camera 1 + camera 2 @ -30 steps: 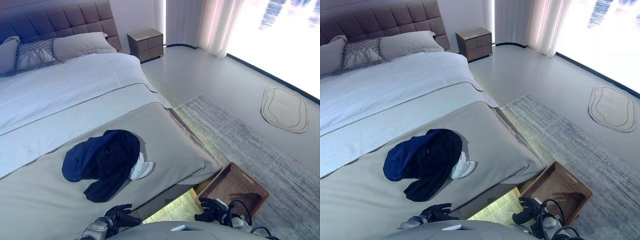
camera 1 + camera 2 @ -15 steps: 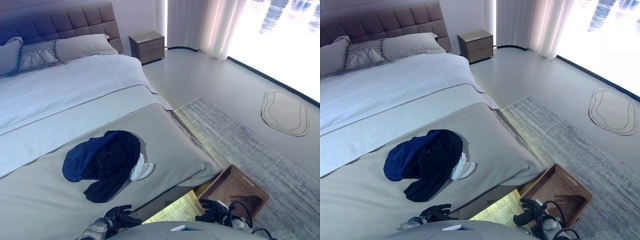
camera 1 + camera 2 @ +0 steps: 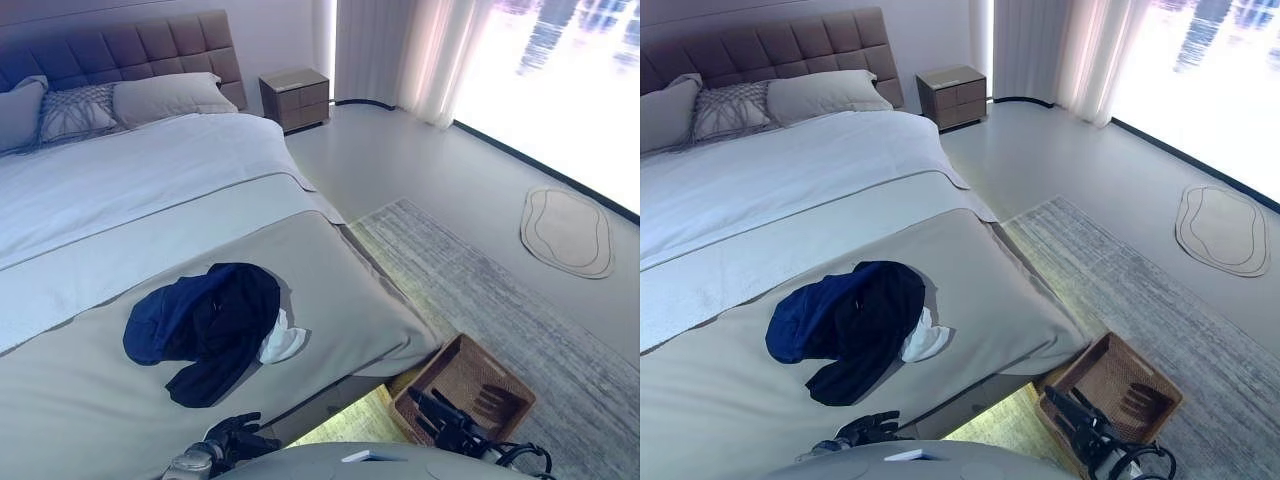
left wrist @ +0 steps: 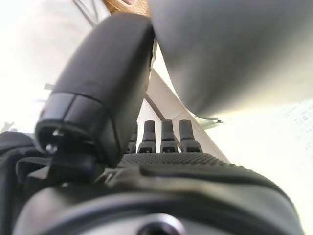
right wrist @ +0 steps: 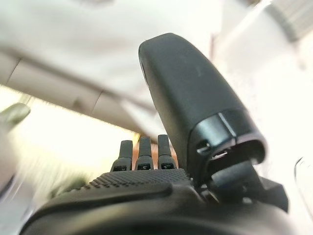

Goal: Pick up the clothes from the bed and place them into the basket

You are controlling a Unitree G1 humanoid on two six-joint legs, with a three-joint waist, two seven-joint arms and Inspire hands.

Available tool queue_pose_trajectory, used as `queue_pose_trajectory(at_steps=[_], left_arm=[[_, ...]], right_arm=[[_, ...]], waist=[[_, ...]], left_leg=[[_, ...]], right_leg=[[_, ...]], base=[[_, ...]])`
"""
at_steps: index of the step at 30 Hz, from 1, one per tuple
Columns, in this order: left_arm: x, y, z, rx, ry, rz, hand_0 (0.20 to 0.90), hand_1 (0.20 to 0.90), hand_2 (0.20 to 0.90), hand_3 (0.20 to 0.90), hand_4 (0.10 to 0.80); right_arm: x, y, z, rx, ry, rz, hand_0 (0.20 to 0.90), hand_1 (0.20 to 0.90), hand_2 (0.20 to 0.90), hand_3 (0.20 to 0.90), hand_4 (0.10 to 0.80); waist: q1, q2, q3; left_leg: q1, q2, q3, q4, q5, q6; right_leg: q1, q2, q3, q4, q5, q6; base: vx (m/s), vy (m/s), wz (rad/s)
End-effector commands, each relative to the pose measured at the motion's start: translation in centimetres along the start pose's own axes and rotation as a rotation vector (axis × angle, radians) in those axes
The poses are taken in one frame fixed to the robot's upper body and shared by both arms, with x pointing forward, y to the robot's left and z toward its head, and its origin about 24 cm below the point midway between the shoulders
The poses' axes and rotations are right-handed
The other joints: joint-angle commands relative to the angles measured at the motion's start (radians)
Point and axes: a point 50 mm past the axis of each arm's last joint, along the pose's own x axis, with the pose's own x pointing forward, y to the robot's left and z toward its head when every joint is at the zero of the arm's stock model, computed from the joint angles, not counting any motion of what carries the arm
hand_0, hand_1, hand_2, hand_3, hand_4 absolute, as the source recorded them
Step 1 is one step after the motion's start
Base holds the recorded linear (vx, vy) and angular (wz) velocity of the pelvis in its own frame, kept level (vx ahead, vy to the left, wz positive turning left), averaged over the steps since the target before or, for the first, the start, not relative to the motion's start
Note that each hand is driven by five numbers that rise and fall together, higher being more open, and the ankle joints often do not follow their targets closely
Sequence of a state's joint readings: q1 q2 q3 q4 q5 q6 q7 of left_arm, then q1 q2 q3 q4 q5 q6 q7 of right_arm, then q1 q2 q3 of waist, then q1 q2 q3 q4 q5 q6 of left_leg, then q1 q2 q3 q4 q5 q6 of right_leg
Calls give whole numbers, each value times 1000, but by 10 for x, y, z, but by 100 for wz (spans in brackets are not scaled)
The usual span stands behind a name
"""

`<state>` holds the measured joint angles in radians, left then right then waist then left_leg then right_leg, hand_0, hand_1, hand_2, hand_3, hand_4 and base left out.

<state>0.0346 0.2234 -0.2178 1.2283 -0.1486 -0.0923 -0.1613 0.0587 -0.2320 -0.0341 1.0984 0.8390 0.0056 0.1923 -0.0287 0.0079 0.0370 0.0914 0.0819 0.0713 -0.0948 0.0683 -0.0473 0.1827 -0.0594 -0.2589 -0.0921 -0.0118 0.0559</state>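
Note:
A pile of dark blue and black clothes [image 3: 205,325] with a white piece at its side lies on the grey cover near the foot of the bed [image 3: 330,290]. A brown wicker basket [image 3: 503,367] stands on the floor by the bed's foot corner. My left hand [image 3: 235,441] is low at the bed's near edge, below the clothes, open and empty; it also shows in the left wrist view [image 4: 161,164]. My right hand [image 3: 446,420] is open with straight fingers beside the basket's near rim; it also shows in the right wrist view [image 5: 142,178].
Pillows [image 3: 165,95] and a padded headboard are at the far end of the bed. A nightstand [image 3: 294,95] stands past them. A grey rug [image 3: 520,290] lies under the basket, a small oval mat [image 3: 567,230] by the bright window, curtains [image 3: 400,50] behind.
My right hand has turned and its fingers now point toward the basket. The camera has shifted a little. The clothes have not moved.

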Motion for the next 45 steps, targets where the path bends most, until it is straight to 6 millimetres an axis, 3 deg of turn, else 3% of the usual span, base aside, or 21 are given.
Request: queue_pose_trajectory(at_steps=[1,4,5,7,11,14,15,18,20,23,28,32,38,39,40,41,45], left_arm=[[0,8,7,-10,-34,30,900,900,900,900,800],[-1,10,5,19,-30,31,900,900,900,900,800],[-1,10,5,23,-30,30,900,900,900,900,800],[-2,9,2,33,-27,31,900,900,900,900,800],[-4,11,0,59,-31,32,900,900,900,900,800],[-4,14,1,71,-35,34,900,900,900,900,800],[-4,17,6,84,-45,41,900,900,900,900,800],[-4,28,23,88,-95,64,900,900,900,900,800],[-4,34,37,76,-136,80,900,900,900,900,800],[-5,38,54,83,-200,84,900,900,900,900,800],[-7,38,75,71,-305,78,900,900,900,900,800],[-8,36,89,65,-379,62,900,900,900,900,800],[-12,46,92,59,-398,68,900,900,900,900,800],[-13,48,92,60,-398,70,900,900,900,900,800],[-14,50,92,62,-399,73,900,900,900,900,800],[-14,52,92,60,-400,74,900,900,900,900,800],[-15,54,90,62,-402,74,900,900,900,900,800]], right_arm=[[13,65,50,-195,-237,211,900,900,900,900,800],[12,91,86,-504,-367,200,900,900,900,900,800],[12,94,91,-522,-383,195,900,900,900,900,800],[8,117,115,-782,-469,205,900,900,900,900,800],[-6,177,150,-860,-574,353,900,900,900,900,800],[-17,206,162,-978,-696,351,900,900,900,900,800],[-29,233,173,-1093,-826,333,900,900,900,900,800],[-61,286,202,-1289,-1108,263,900,900,900,900,800],[-84,313,218,-1432,-1283,188,900,900,900,900,800],[-108,337,238,-1515,-1415,87,900,900,900,900,800],[-123,352,259,-1547,-1491,-75,900,900,900,900,800],[-130,351,281,-1545,-1509,-248,900,900,900,900,800],[-122,328,312,-1673,-1216,-509,900,900,900,900,800],[-122,324,316,-1678,-1179,-530,825,825,825,812,712],[-123,322,320,-1687,-1157,-551,521,521,521,458,358],[-127,323,322,-1682,-1172,-556,300,300,300,200,100],[-138,328,330,-1652,-1222,-549,300,300,300,200,100]], waist=[[65,-18,32],[113,-28,44],[118,-29,43],[155,-35,52],[238,-46,99],[265,-48,120],[286,-50,141],[319,-57,189],[341,-60,222],[378,-64,267],[427,-65,326],[469,-62,373],[518,-62,419],[524,-63,425],[530,-64,430],[534,-65,434],[539,-65,436]], left_leg=[[63,-95,32,8,-128,65],[55,-105,-7,8,-122,69],[50,-106,-11,8,-120,70],[41,-112,-35,8,-114,72],[8,-123,-91,44,-105,78],[-31,-130,-119,72,-103,82],[-56,-132,-135,80,-98,85],[-118,-130,-159,90,-82,86],[-159,-130,-175,97,-69,86],[-220,-133,-195,114,-55,88],[-288,-135,-215,150,-66,86],[-355,-134,-234,177,-61,81],[-411,-135,-260,200,-58,78],[-415,-134,-264,200,-57,78],[-417,-133,-268,195,-53,77],[-420,-132,-272,191,-51,76],[-415,-127,-279,170,-42,71]], right_leg=[[-23,-17,16,55,-16,11],[-19,-24,-18,63,-24,6],[-21,-25,-22,63,-23,5],[-20,-31,-45,68,-25,2],[-27,-53,-95,109,-38,-7],[-51,-63,-115,135,-38,-7],[-72,-67,-123,155,-41,-6],[-123,-75,-143,183,-36,0],[-153,-85,-157,205,-29,4],[-191,-113,-180,251,-10,11],[-223,-153,-190,324,-14,25],[-245,-163,-211,328,-17,26],[-282,-166,-240,349,-32,25],[-286,-166,-245,351,-31,26],[-288,-164,-250,350,-32,28],[-292,-164,-255,351,-31,29],[-301,-167,-266,357,-31,33]], base=[[1,50,25],[15,36,46],[30,48,43],[30,63,45],[29,80,47],[-13,78,46],[-65,41,52],[-159,4,51],[-134,13,51],[-61,22,70],[2,42,63],[-18,34,26],[23,-2,15],[50,-38,17],[51,-34,14],[44,-28,11],[21,0,3]])
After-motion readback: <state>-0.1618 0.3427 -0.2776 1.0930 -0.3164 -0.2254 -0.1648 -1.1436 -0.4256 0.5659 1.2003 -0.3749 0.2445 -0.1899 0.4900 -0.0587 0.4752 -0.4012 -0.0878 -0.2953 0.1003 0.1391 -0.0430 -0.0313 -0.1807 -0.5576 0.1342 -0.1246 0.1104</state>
